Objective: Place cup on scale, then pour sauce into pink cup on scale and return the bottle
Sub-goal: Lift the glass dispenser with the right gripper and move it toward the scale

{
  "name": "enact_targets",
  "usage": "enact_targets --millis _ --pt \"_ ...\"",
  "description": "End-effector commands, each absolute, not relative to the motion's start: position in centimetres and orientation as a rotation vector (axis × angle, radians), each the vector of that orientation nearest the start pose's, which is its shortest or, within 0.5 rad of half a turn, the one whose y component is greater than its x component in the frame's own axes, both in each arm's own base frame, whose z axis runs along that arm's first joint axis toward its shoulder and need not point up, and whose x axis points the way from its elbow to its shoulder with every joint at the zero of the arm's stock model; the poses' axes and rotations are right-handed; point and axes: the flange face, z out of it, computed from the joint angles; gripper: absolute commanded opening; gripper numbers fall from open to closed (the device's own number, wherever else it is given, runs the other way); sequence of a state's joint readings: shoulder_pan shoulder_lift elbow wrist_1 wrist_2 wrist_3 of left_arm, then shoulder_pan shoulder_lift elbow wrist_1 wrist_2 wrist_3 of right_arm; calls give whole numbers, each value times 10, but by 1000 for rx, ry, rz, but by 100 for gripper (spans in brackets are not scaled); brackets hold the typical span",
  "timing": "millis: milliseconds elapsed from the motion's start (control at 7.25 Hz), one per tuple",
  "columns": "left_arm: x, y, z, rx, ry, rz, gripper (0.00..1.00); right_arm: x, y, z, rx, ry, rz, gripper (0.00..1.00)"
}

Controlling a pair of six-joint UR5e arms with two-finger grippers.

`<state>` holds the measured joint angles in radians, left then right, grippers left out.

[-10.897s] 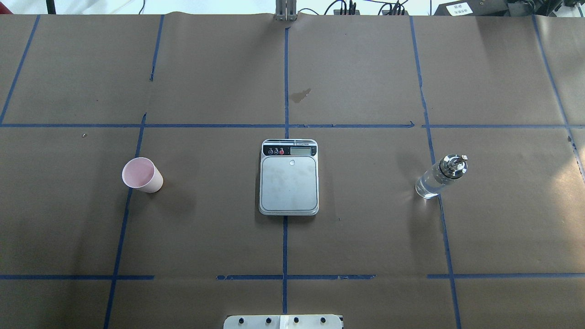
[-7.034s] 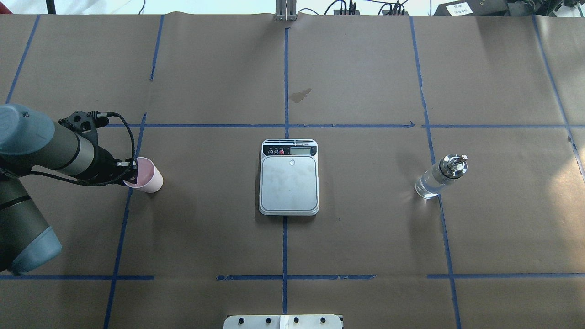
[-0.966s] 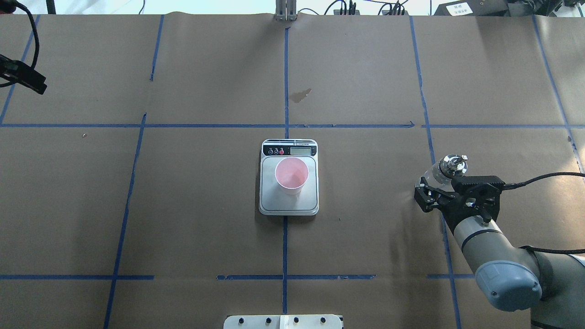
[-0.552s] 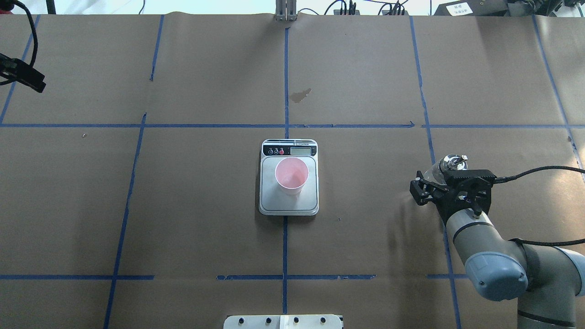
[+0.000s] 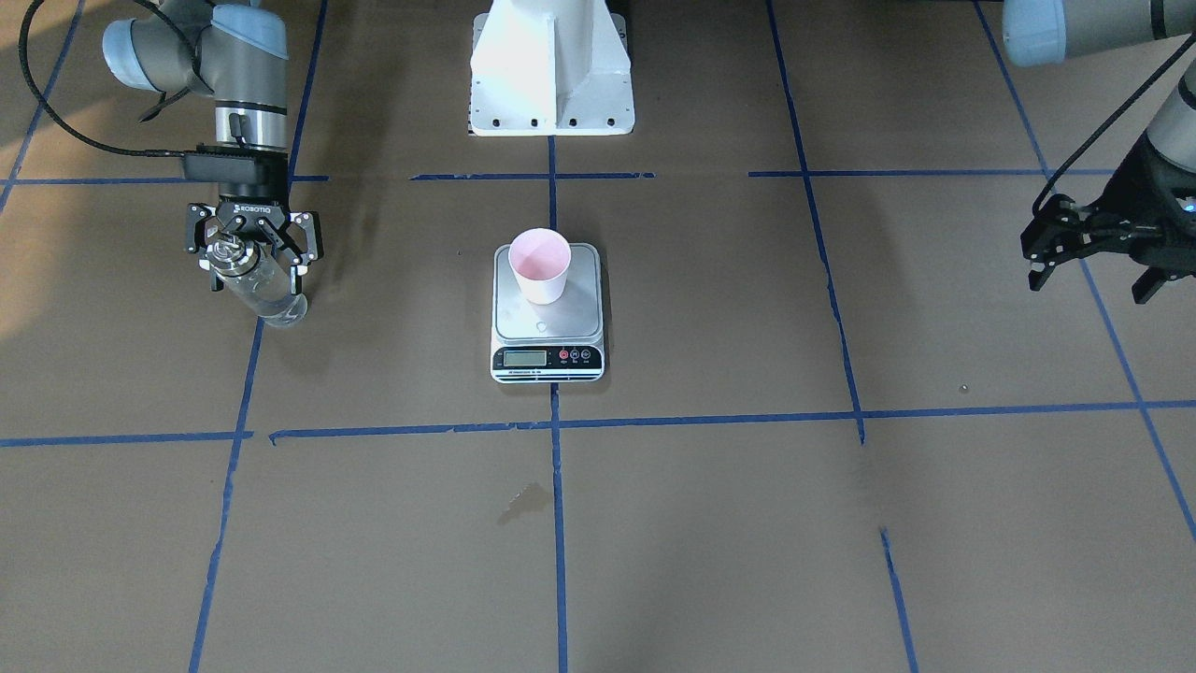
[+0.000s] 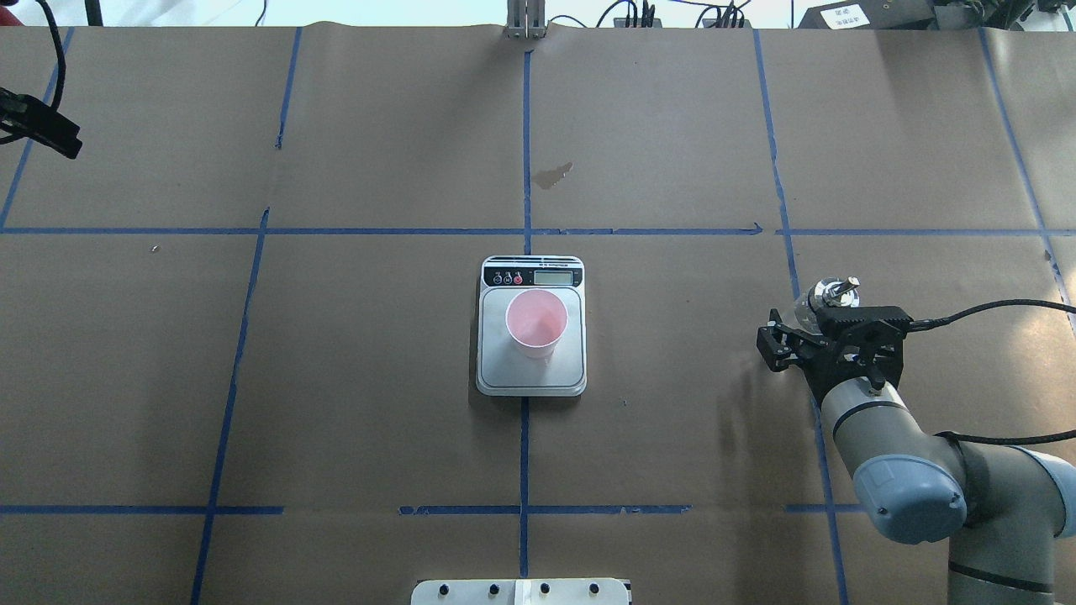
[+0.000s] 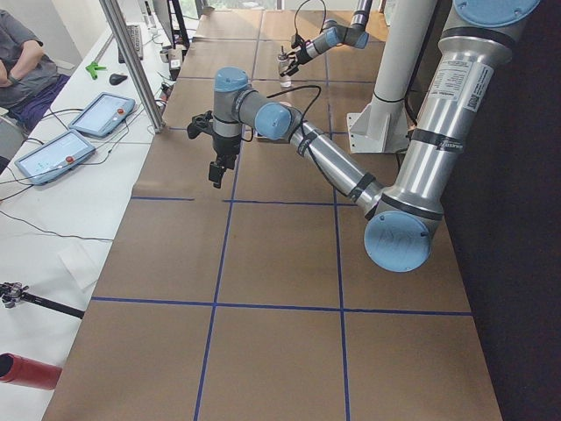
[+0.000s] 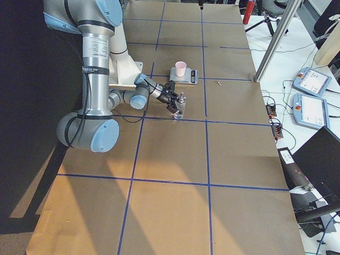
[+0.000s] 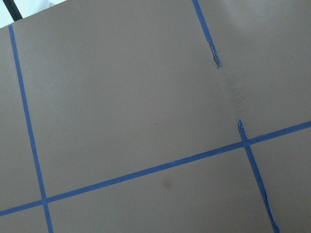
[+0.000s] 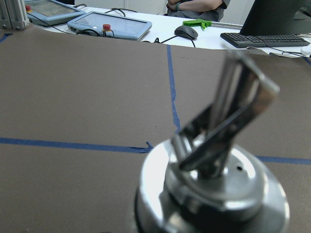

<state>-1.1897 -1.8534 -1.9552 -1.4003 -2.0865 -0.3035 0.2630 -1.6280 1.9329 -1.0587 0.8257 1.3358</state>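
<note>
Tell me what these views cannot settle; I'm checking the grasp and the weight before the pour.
Scale display: digits too small in the front-facing view.
Right gripper on the bottle: contact unclear; its body covers the glass overhead, the right wrist view shows only a blurred cap.
Sauce level: clear liquid in clear glass, unreadable.
Left gripper: cut off by the overhead view's left edge; front-facing view shows it.

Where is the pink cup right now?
In the overhead view the cup stands upright on the scale in the middle of the table, far to the left of the bottle.
</note>
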Motion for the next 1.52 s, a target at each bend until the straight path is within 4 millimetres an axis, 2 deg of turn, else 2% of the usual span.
enact_targets --millis 0,138,276,414,552,690,828,966,1103,1241,1379 --pt "129 -548 358 280 645 196 100 -395 -331 428 893 -594 262 0" --pt "130 -548 359 274 647 196 100 -385 -347 417 874 -620 268 0" --pt "130 -549 360 273 647 196 100 -365 -361 396 867 -641 251 0" --pt "130 -548 362 269 647 195 100 -347 -371 377 899 -623 157 0" --pt "130 -548 362 269 648 195 100 -338 -388 348 910 -642 120 0" --pt "130 -548 362 271 649 197 100 -331 -402 331 871 -656 43 0" --pt "130 -549 363 268 648 198 100 -341 -410 306 919 -640 -33 0" --pt "130 -549 365 268 647 202 100 -345 -412 302 972 -574 -123 0" --pt "130 -549 365 269 646 203 100 -353 -404 300 1058 -454 -218 0" --pt "128 -548 368 268 645 203 100 -388 -385 309 1089 -308 -352 0" --pt "126 -548 369 269 643 204 100 -428 -374 295 1144 -97 -410 0"
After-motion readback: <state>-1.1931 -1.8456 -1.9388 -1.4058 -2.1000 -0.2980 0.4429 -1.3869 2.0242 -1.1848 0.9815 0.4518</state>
